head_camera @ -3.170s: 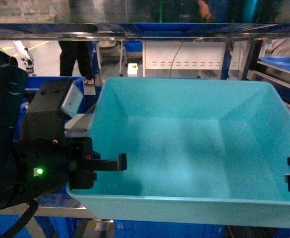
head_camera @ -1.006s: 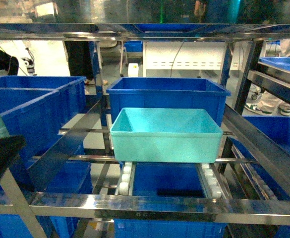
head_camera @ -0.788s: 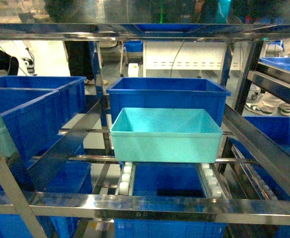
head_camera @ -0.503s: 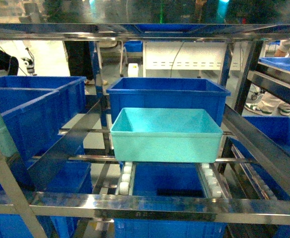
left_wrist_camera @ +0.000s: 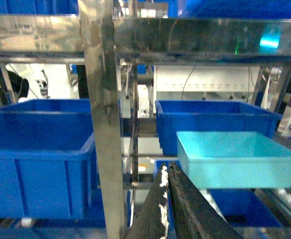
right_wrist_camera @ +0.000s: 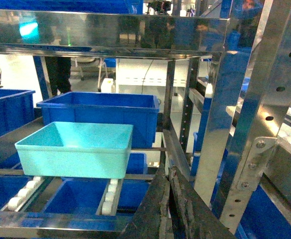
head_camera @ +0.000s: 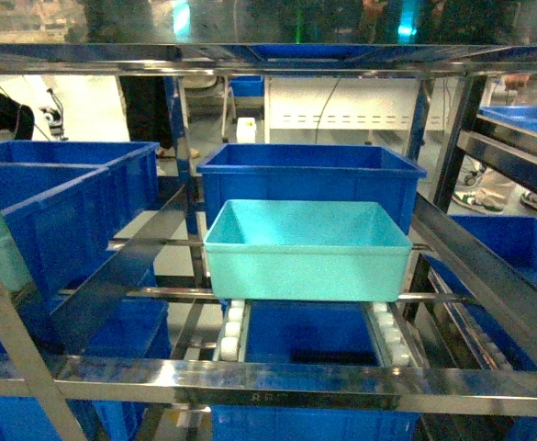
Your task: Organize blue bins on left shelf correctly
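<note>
Warehouse — steel racking point(head_camera: 286, 386), bins point(head_camera: 309, 175)

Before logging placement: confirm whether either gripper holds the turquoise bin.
No: the turquoise bin sits alone on the white rollers, no fingers touching it.

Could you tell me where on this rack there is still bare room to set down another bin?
The roller tracks lie bare in front of the turquoise bin, back to the front rail. Behind it is crowded: a dark blue bin sits right behind it. The left lane holds more dark blue bins.
</note>
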You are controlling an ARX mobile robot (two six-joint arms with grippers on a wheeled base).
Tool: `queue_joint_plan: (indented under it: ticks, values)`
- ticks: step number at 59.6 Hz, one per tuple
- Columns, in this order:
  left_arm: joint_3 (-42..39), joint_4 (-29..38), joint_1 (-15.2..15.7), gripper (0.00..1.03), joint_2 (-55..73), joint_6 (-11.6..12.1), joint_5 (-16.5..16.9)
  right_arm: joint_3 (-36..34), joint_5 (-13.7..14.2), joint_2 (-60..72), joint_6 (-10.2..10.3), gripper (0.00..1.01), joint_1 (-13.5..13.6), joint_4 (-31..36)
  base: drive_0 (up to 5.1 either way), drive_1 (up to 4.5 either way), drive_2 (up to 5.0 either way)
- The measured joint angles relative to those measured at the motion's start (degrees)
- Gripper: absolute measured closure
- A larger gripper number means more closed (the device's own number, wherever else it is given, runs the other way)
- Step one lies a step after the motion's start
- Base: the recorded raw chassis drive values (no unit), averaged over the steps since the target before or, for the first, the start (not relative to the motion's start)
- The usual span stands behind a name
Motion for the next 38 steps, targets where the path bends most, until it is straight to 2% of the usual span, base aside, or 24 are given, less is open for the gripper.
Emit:
queue_joint_plan:
  ticks: [7,8,11,13,15,28,31,33,38]
  values:
    - [0.0,-2.1,0.0,1.01,-2.4,0.0,0.0,-1.7,0.0,-1.6,0.0,0.99,0.0,-0.4,0.0,0.00,0.0]
    - [0.1,-6.0,0.0,1.01,-5.2,0.0,0.0,-1.7,0.0,-1.6,0.0,0.99,0.0,-0.4,0.0,0.00,0.0]
    - [0.0,-11.6,0.0,1.01,-9.9,0.0,0.0,-1.7,0.0,-1.8,0.0,0.99,0.0,-0.1,0.0,0.00,0.0]
    - [0.2,-9.9,0.0,1.01,-10.8,0.0,0.0,-1.7,0.0,-1.8,0.0,0.99,0.0,-0.4,0.0,0.00,0.0]
    - [0.0,-11.5,0.0,1.01,-10.9,0.0,0.0,-1.7,0.0,-1.8,0.0,0.99,0.0,-0.2,0.0,0.00,0.0]
    - [0.0,-11.2,0.0,1.01,-10.9,0.0,0.0,-1.7,0.0,-1.8,0.0,0.99,0.0,-0.3,0.0,0.00,0.0]
    - [0.0,-11.2,0.0,0.87,-10.9,0.0,0.0,-1.7,0.0,-1.8,0.0,0.88,0.0,-0.3,0.0,0.00,0.0]
    - [0.0,-11.2,0.0,0.75,-10.9,0.0,0.0,-1.7,0.0,-1.8,0.0,0.75,0.0,-0.3,0.0,0.00,0.0]
    - [0.0,-11.2,0.0,0.09,-10.9,0.0,0.0,-1.7,0.0,-1.8,0.0,0.08,0.0,-0.3,0.0,0.00,0.0]
